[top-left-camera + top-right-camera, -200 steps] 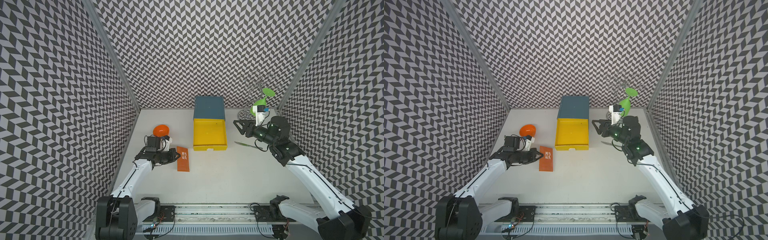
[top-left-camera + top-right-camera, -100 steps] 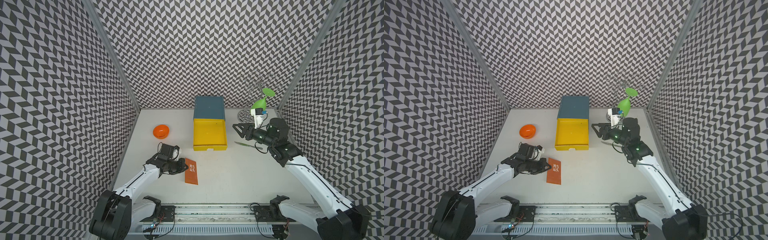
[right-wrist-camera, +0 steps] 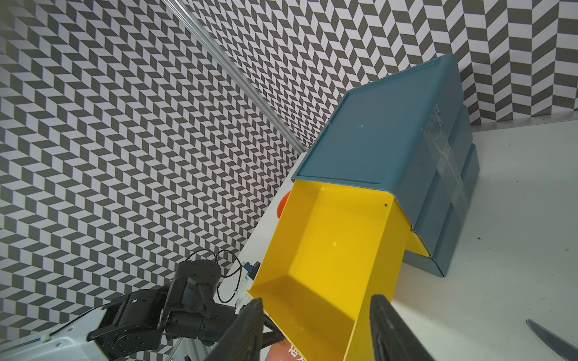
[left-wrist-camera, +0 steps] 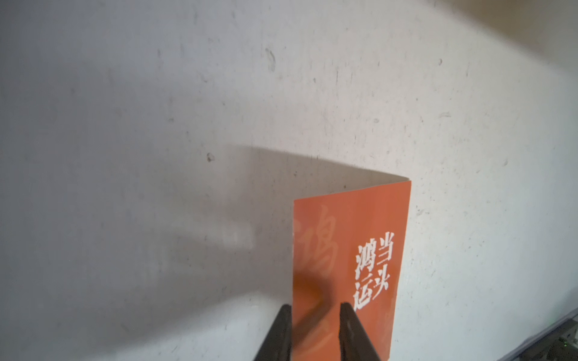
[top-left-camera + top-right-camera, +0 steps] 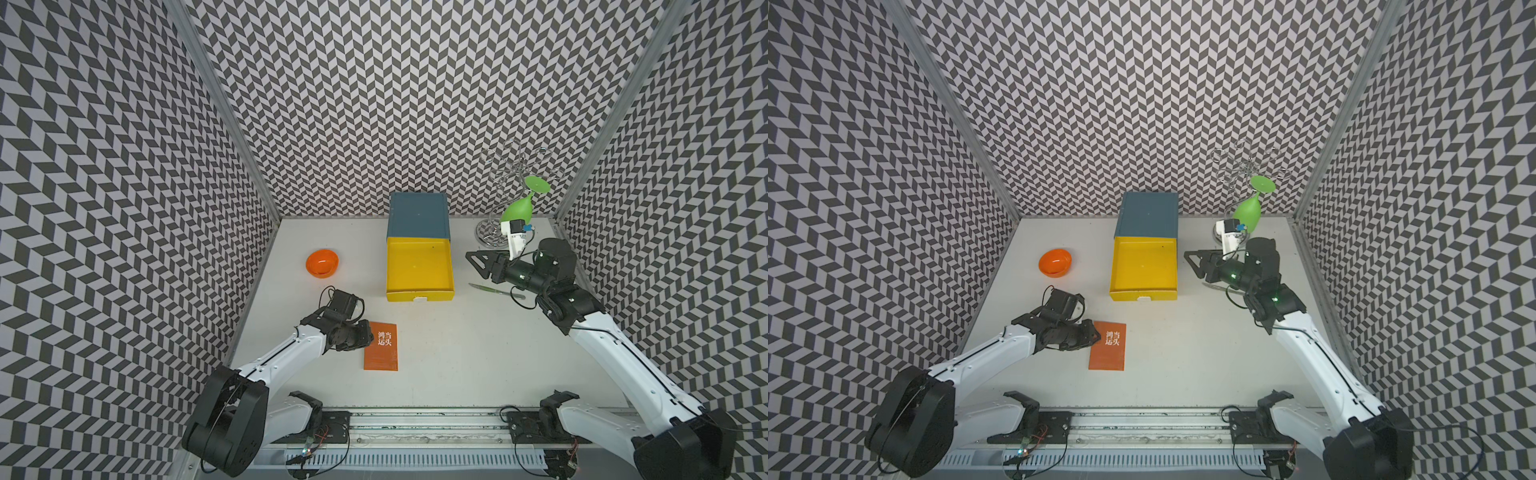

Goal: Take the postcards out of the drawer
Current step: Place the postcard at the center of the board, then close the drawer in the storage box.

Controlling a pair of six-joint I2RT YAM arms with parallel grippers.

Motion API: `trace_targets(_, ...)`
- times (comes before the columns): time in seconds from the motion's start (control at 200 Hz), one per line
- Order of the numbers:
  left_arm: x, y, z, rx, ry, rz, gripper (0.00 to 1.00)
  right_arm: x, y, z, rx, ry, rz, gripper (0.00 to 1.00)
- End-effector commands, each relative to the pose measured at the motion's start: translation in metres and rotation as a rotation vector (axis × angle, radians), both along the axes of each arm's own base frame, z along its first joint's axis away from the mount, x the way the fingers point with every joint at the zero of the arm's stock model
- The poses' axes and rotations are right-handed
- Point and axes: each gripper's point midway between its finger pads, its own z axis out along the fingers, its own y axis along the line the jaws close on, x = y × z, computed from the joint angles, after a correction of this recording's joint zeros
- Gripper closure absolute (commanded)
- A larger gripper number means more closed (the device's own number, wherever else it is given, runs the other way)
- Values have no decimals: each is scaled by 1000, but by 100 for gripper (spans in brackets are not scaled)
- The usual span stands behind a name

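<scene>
Left pincer narrowly parted astride left edge of orange postcard, card on desk before drawer — drawer looks empty. Widen fully, lift clear before backing off — no dragging card. Right pincer wide, empty.

You have the cabinet at the back middle of the table, against the rear wall, with the drawer pulled out of it toward the front. The bowl sits left of the drawer. In front of the drawer and a little left, one postcard is on the table, with the left tool at its left edge. The right tool is right of the drawer, with the knife just in front of it. In the back right corner stands the rack, with a goblet hanging on it.
</scene>
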Motion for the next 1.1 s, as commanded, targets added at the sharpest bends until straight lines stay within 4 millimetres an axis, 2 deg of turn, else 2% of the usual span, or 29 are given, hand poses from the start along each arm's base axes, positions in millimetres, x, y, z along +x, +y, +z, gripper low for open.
trace_targets(0.0,12,0,5,24,-38,-3,65,-2,-1,8,6,-40,9,44)
trace_targets(0.14,18,5,9,57,-50,13,57,0,-5,7,-15,-40,-8,43)
trace_targets(0.26,38,8,38,61,-137,37,50,2,-11,1,-61,-20,-37,43)
trace_targets(0.361,68,8,86,30,-265,49,44,-1,-17,-16,-115,25,-61,43)
trace_targets(0.546,138,18,204,-3,-628,70,34,-22,-24,-68,-158,167,-62,44)
trace_targets(0.631,169,21,245,-20,-788,86,28,-36,-20,-88,-137,234,-41,45)
trace_targets(0.696,189,16,266,-51,-875,72,26,-45,-16,-101,-128,284,-31,46)
trace_targets(0.766,209,7,277,-90,-922,44,25,-56,-10,-112,-120,329,-21,47)
trace_targets(0.846,232,-9,279,-136,-934,-20,24,-65,0,-120,-117,351,-9,47)
trace_targets(0.977,267,-34,264,-187,-875,-121,22,-74,23,-126,-77,366,36,47)
trace_targets(1.092,286,-47,249,-208,-835,-171,18,-78,42,-125,-27,371,71,47)
